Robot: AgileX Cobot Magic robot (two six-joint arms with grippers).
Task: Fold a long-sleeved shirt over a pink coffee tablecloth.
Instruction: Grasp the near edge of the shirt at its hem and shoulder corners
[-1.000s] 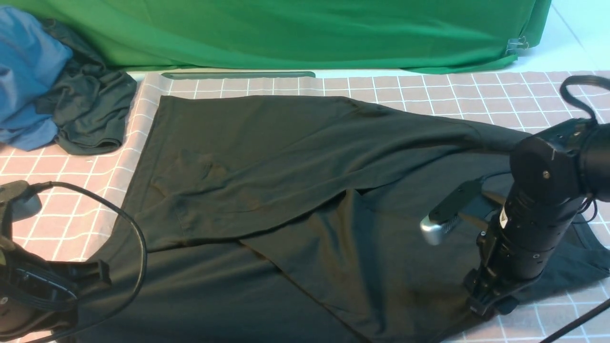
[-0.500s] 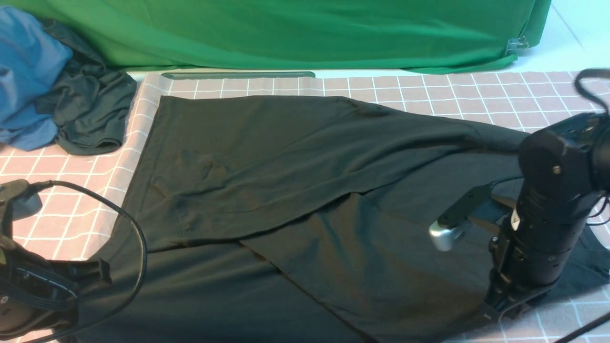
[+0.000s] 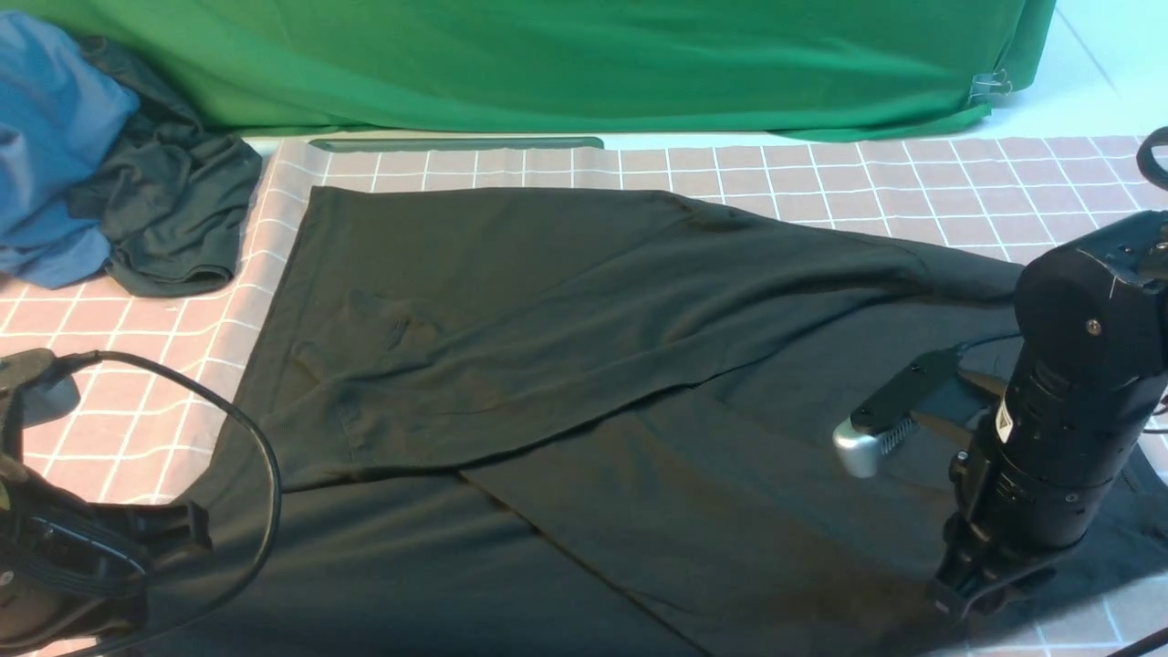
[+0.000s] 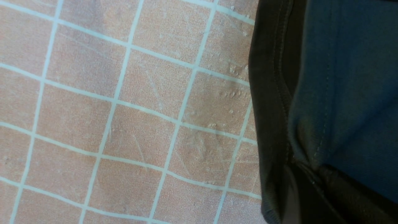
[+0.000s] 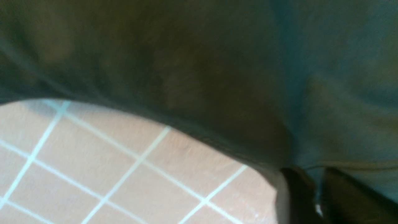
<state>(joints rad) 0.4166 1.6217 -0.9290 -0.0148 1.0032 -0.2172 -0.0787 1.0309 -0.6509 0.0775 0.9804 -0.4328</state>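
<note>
Two grippers at one garment: left gripper clamped on a stitched edge of the long-sleeved shirt, right gripper partly open at its near edge at the other end, fabric at both sets of tips. Shirt spread wide on the pink coffee tablecloth, no print showing, with flaps already lapped over the body. Likely next step: lifting the near side and carrying it over toward the far side. Raise both wrists together, at one pace and one height, just enough to clear the layers below; otherwise, probably a skewed fold line. Hold the span between the grips taut without stretching, to avoid dragging the lapped flaps out of place. Travel straight away from the robot toward the green cloth, lay the held edge down parallel to the far edge, and let go only after flattening. Check for pink grid caught in either pinch, a real risk with bare tablecloth just beside both edges. Stay well away from the blue garment and the dark grey garment at far left.
</note>
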